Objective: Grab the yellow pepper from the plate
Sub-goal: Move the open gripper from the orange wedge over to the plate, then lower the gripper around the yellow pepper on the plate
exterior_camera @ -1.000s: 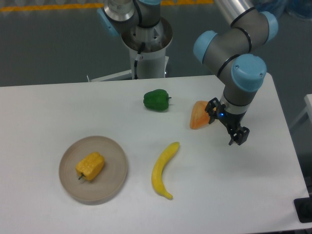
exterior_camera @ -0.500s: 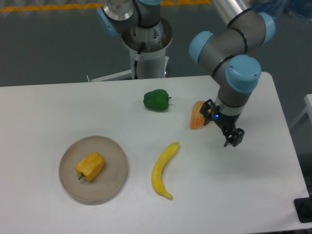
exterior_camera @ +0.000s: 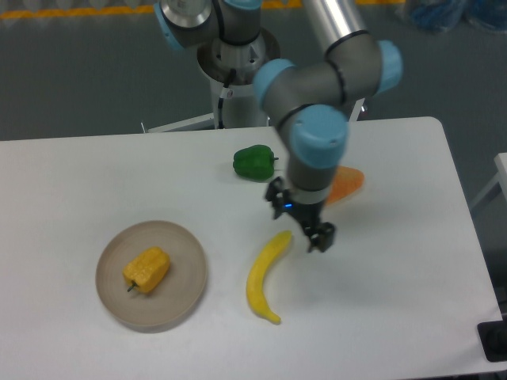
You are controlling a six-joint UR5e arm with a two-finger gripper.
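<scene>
Place: a robotics lab or test cell.
Evidence: an industrial arm (exterior_camera: pixel 317 103) on a pedestal base (exterior_camera: pixel 238 71) at the far edge of a plain white surface (exterior_camera: pixel 396 301); grey floor with a yellow marking line (exterior_camera: pixel 79 12).

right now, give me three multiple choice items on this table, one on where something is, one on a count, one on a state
1. Where is the yellow pepper?
A. on the plate
B. beside the banana
C. in the claw

2. How many peppers are in view?
A. one
B. two
C. four

3. What is the claw carrying?
A. the banana
B. the green pepper
C. nothing

Answers: 1 A, it lies on the beige dish. 2 B, one yellow and one green. 3 C, it hangs near the banana's upper tip with nothing between its fingers.
</scene>
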